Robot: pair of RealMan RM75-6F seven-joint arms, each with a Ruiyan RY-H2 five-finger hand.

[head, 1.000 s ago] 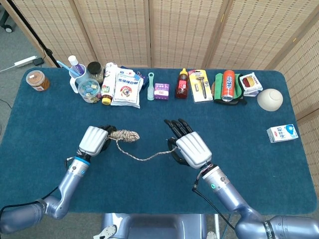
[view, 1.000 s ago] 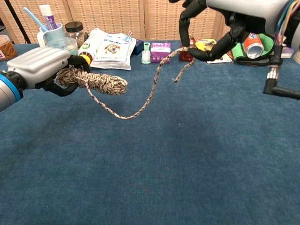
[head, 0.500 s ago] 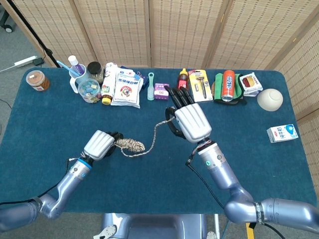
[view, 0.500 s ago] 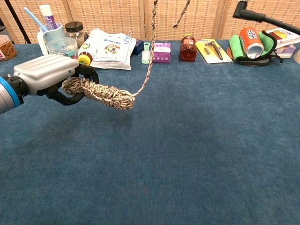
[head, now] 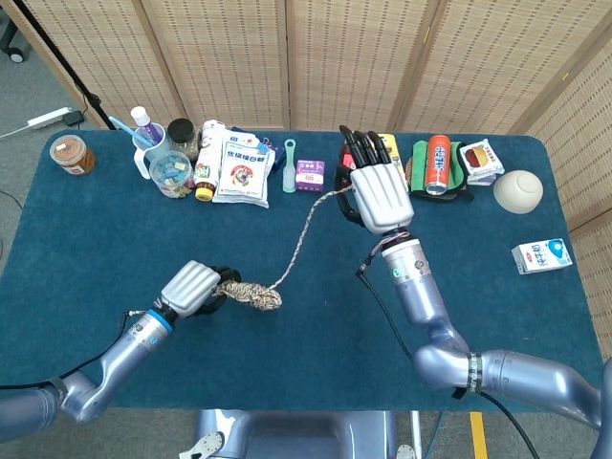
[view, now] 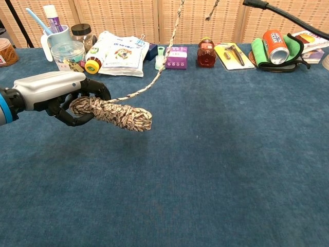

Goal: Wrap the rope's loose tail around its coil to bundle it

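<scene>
The left hand [view: 54, 95] is gripping one end of the rope's coil [view: 114, 114], its dark fingers [view: 77, 119] curling around the bundle and holding it clear above the blue surface [view: 216, 170], roughly level, with the free end of the coil pointing toward the robot's right. The coil itself is looking like a short, fat, sausage-shaped bundle of mottled tan and brown cord, its wraps lying fairly tight and close together. From it the loose tail [head: 304, 234] is running up and away in a nearly straight, taut-looking line toward the far row of goods. There the right hand [head: 378, 191] is hanging raised above the surface near the back, fingers pointing away from the robot; the tail is reaching its thumb side, so it is evidently pinching the cord there, though the exact grip is hiding under the hand. The chest view is showing only the cord rising out of the top edge, with a short frayed end dangling beside it. By my judgement the step in hand is a wrapping turn: the tail is being drawn out tight before being laid around the bundle. The next move is probably calling for the right hand to be carrying the tail over and around the coil while keeping tension, and for the left to be holding the bundle steady so the wraps are not slipping off the open end.
</scene>
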